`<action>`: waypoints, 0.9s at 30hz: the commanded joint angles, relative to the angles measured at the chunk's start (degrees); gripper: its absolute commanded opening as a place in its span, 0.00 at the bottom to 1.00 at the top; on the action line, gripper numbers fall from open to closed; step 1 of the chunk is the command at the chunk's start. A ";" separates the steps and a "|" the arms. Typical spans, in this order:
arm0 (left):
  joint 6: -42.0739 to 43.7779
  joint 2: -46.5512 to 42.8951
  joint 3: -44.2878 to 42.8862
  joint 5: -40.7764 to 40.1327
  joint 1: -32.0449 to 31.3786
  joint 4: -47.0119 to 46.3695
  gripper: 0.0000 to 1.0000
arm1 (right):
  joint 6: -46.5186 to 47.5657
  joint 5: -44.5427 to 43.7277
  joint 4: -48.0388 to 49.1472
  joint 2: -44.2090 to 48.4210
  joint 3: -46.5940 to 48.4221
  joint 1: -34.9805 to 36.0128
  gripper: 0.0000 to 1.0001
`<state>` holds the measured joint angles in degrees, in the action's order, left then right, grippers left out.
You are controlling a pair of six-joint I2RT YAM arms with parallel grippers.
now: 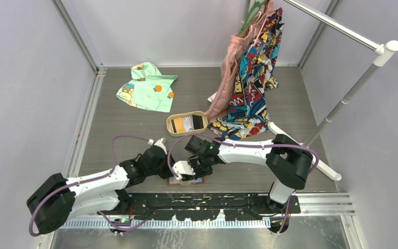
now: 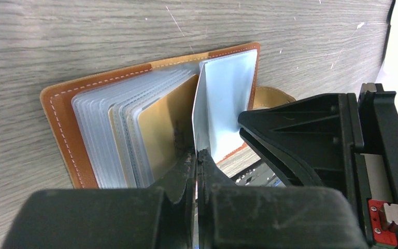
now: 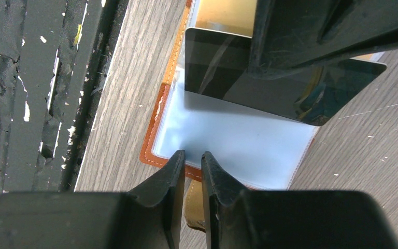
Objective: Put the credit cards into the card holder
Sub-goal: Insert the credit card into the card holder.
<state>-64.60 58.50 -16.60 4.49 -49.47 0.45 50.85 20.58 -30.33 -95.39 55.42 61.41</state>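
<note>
Over the card holder [image 2: 57, 119], left tool [image 2: 197, 154] clamps upright black card.

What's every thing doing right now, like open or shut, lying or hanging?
card holder: open, lying flat on the table.
black card: standing upright.
gold card: tucked among the sleeves.
left pincer: shut on the black card.
right pincer: nearly shut, nothing seen between.
tray: right way up, cards inside.
green shirt: lying on the table.
patterned clothes: hanging up.
</note>
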 commanded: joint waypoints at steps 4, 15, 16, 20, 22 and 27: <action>-1.27 -0.99 -0.56 1.82 -0.45 5.65 0.00 | 0.39 -1.55 -1.42 -0.16 0.84 0.54 0.24; -1.93 4.72 -1.27 4.04 -0.51 1.65 0.00 | 0.21 -2.71 -0.79 -0.47 0.74 1.26 0.25; -1.75 5.55 -1.39 4.33 -0.43 0.98 0.00 | 0.14 -2.78 -0.79 -0.35 0.74 1.23 0.25; -1.46 7.01 -1.85 4.76 -0.45 -0.18 0.00 | -0.03 -2.82 -0.79 -0.31 0.78 1.25 0.25; -1.41 6.59 -1.73 4.41 -0.45 0.01 0.00 | -0.33 -2.63 -0.79 -0.27 0.90 1.24 0.26; -1.03 6.09 -1.24 3.66 -0.12 -0.04 0.00 | -2.50 -0.46 -1.42 0.70 2.08 1.26 0.29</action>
<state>-67.09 64.12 -18.35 8.16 -49.36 -1.50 49.82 18.98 -30.72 -95.39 55.72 62.30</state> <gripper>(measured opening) 0.009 0.281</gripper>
